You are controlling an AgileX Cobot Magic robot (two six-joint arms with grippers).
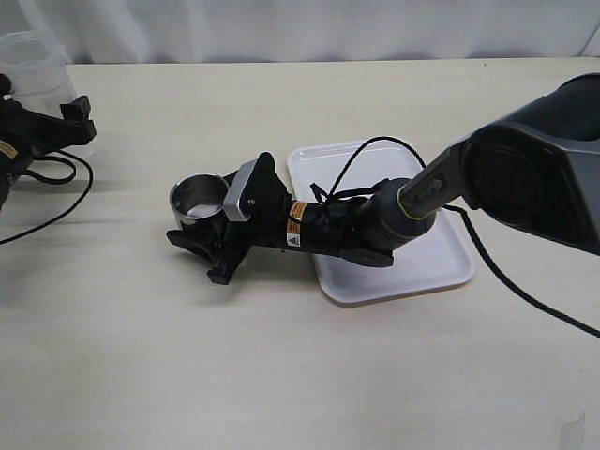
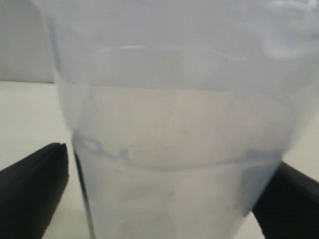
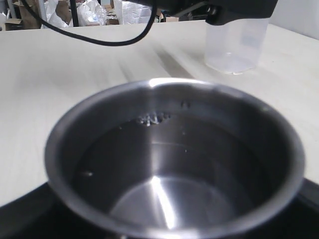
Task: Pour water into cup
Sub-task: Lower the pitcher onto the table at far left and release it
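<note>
**A:** Is there anything in the cup yet?

**B:** Yes. In the right wrist view the water (image 3: 189, 169) lies clear and shallow in the bottom of the cup (image 3: 259, 149), with a few small bubbles (image 3: 153, 118) at the inner wall.

**A:** And where is the cup?

**B:** It is upright on the tabletop (image 1: 328, 375), just beside the white tray (image 1: 441, 272). The right end effector (image 1: 200, 220) is pinching it, one finger against each side.

**A:** What about the beaker?

**B:** The beaker (image 2: 174, 99) stands upright at the far left of the tabletop, well apart from the cup. The left end effector (image 2: 164, 199) is spread around it, and a sliver of tabletop shows between one finger and the wall. The beaker isn't tilted and nothing is pouring.

**A:** So how far along is the task?

**B:** I'd judge the pour done, since there is water in the cup and the beaker is set down. At most, the arms have yet to draw clear. A faint line across the beaker may be leftover water, but I cannot tell.
</note>
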